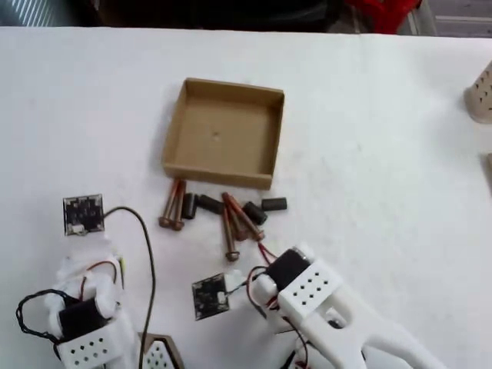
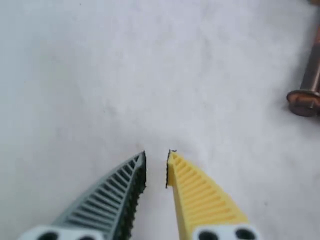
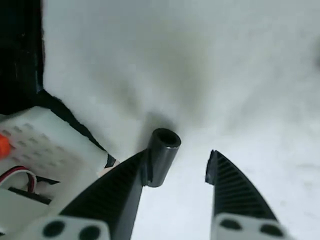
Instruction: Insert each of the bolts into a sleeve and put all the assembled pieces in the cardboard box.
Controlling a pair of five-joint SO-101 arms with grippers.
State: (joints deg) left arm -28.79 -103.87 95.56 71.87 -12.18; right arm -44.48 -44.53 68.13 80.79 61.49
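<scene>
The brown cardboard box (image 1: 223,131) sits open at mid-table. In front of it lie five copper bolts (image 1: 173,204) (image 1: 230,231) (image 1: 242,217) and several short black sleeves (image 1: 210,204) (image 1: 274,204). My right gripper (image 3: 178,157) is open, and a black sleeve (image 3: 162,156) stands between its black fingers, touching one finger with a gap to the other. Its arm (image 1: 311,292) is at the front, right of centre. My left gripper (image 2: 156,170) hangs over bare table, its grey and yellow fingers almost together with nothing between. A bolt head (image 2: 303,100) lies off to one side.
The left arm (image 1: 84,315) stays near the front left corner, with a black cable (image 1: 146,254) looping beside it. A pale perforated object (image 1: 480,96) stands at the right edge. The white table (image 1: 384,154) spreads out around the box.
</scene>
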